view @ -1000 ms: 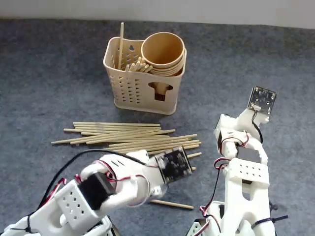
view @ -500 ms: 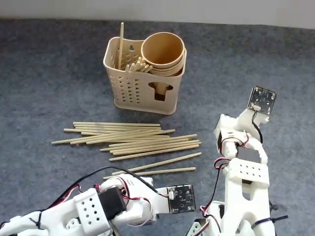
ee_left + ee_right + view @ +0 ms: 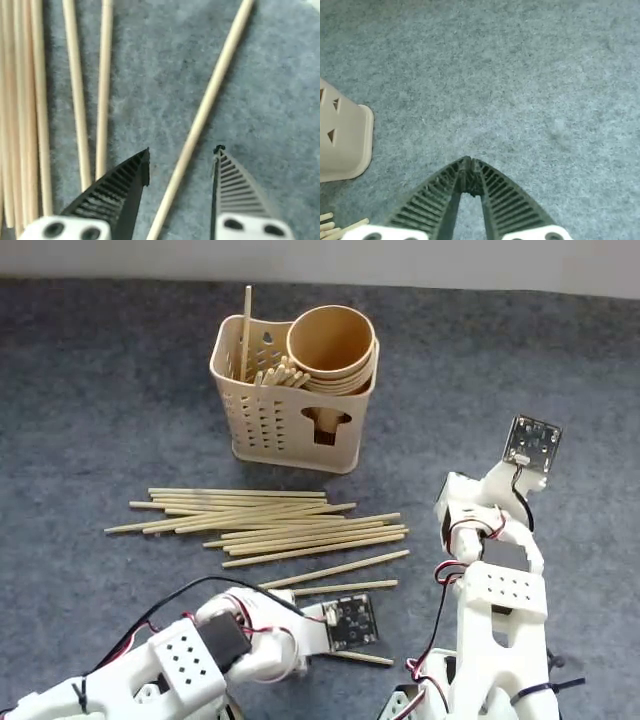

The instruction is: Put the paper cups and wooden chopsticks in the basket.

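- Step in hand: collecting loose chopsticks. The cups (image 3: 330, 340) sit nested in the basket (image 3: 270, 425), with a few sticks standing beside them.
- My left hand (image 3: 181, 152) is open and low over the surface (image 3: 100, 390). Its jaws straddle one stray chopstick (image 3: 200, 120), which lies apart from the rest and is not yet gripped.
- My right hand (image 3: 469, 162) is closed on nothing, above bare surface near the basket.
- The pile (image 3: 260, 520) lies on the surface between the basket and my arms.
- Next move, as I judge it: descend, close squarely across the stray chopstick, lift, and carry it to the basket. The thin round stick may roll or pivot, so centre the grip.
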`<state>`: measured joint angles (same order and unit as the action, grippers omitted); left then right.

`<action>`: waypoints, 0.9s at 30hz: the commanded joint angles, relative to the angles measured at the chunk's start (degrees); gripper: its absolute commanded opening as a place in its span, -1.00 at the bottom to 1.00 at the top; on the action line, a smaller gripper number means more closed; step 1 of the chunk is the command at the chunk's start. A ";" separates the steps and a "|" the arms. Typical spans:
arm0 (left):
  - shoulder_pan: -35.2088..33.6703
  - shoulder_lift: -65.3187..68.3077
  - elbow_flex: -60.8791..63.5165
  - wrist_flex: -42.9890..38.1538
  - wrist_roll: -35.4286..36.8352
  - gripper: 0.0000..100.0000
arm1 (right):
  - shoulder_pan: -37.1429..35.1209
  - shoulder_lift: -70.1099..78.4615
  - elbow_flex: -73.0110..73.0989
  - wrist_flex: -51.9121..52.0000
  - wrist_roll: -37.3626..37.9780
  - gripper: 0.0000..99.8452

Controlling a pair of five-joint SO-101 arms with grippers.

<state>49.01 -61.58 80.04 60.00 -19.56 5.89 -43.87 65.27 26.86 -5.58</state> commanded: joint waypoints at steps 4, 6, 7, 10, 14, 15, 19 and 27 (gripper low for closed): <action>-4.35 -0.84 -0.22 -2.02 -2.64 -0.59 | 0.40 -1.36 -0.48 -1.54 0.79 -0.98; -4.26 -0.75 -0.22 -2.02 -2.64 -0.59 | 0.40 -1.36 -0.48 -1.54 0.79 -0.98; -4.26 -0.75 -0.22 -2.02 -2.64 -0.59 | 0.40 -1.36 -0.48 -1.54 0.79 -0.98; -4.18 -0.75 -0.22 -2.02 -2.64 -0.59 | 0.40 -1.36 -0.48 -1.54 0.79 -0.98; -4.18 1.71 -1.36 -2.11 -2.73 -0.64 | 0.40 -1.36 -0.48 -1.54 0.79 -0.98; -4.18 3.74 -2.24 -2.11 -2.73 -0.66 | 0.40 -1.36 -0.48 -1.54 0.79 -0.98; -4.18 15.69 -7.60 -2.37 -2.81 -0.66 | 0.40 -1.36 -0.48 -1.54 0.79 -0.98; -4.62 35.91 -18.77 -2.02 -2.46 -0.69 | 0.40 -1.36 -0.48 -1.54 0.79 -0.98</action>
<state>45.41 -33.19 67.56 58.42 -21.93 5.89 -43.87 65.27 26.86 -5.58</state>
